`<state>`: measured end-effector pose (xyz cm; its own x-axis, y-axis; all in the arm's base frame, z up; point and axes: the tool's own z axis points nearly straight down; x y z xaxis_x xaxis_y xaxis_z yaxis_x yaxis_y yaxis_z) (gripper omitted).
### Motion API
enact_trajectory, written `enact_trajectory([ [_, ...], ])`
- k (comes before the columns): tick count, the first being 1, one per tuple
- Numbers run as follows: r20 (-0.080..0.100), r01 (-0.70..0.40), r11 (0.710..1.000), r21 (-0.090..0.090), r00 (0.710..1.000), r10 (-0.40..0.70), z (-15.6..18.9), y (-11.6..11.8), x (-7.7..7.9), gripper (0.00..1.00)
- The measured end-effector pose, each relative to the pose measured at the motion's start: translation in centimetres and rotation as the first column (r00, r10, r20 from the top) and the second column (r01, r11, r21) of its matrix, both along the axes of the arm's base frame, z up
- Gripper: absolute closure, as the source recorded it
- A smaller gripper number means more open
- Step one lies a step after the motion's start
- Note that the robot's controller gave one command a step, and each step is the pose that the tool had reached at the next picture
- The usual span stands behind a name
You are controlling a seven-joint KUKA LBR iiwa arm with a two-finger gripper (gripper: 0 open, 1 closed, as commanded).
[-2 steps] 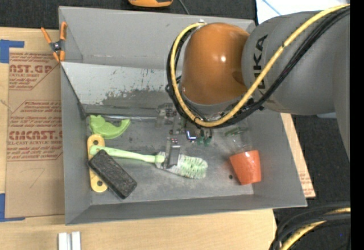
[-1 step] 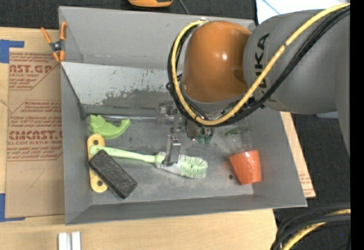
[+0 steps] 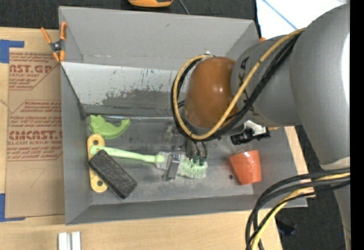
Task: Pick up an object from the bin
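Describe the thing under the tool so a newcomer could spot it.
Look at the floor of the grey bin, just below the tool. A pale green brush lies there, its long handle running left towards a black block. It alone has a bristled head, unlike the orange cup to its right.

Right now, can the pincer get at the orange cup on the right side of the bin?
Probably yes. The orange cup sits alone with nothing on it, and the pincer hangs just beside it, over the head of the green brush.
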<state>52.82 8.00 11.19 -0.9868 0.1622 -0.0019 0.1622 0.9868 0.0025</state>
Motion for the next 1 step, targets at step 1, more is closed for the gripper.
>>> enact_trajectory([
  [1,0.005,-0.099,0.995,0.0,0.995,0.099,-4.21,-2.06,-1.15,0.0],
])
